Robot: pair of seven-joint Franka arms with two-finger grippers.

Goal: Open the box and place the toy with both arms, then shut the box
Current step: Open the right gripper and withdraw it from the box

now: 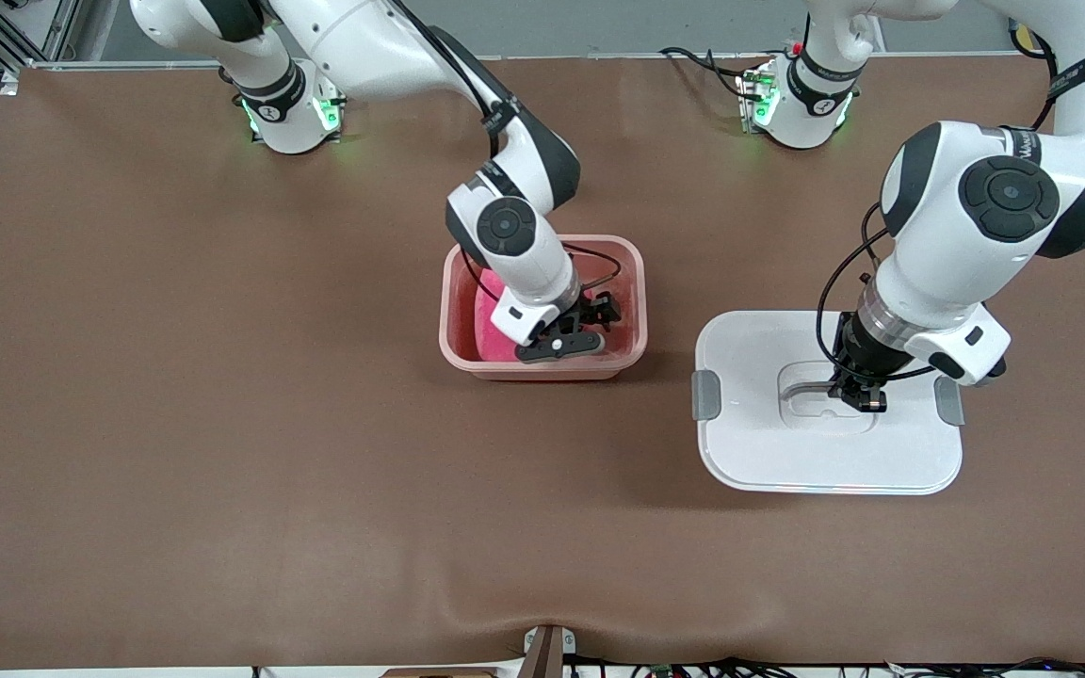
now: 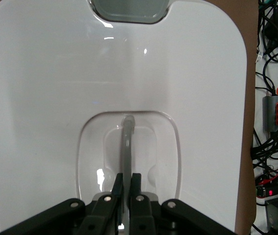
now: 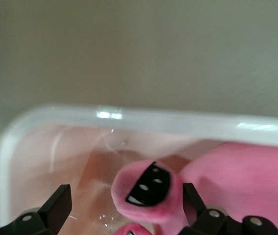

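Brown mat covers the table [image 1: 175, 424]; arm bases along its edge farthest from the front cam. Box [image 1: 638, 282], pink tub w/o its lid, sits mid-table. Toy [image 1: 495, 330], hot-pink plush, lies inside the box; a flap w/ dark markings [image 3: 148, 188] shows between the right gripper's fingers [image 3: 55, 208], not touched. Right gripper [image 1: 580, 325] is down in the box over the toy, jaws spread wide, holding nothing. Lid [image 1: 750, 452], white w/ grey side clips, is held up well above the mat beside the box, toward the left arm's end. Left gripper [image 1: 858, 394] is at the lid's recess, pinched tight on the handle [image 2: 127, 147].
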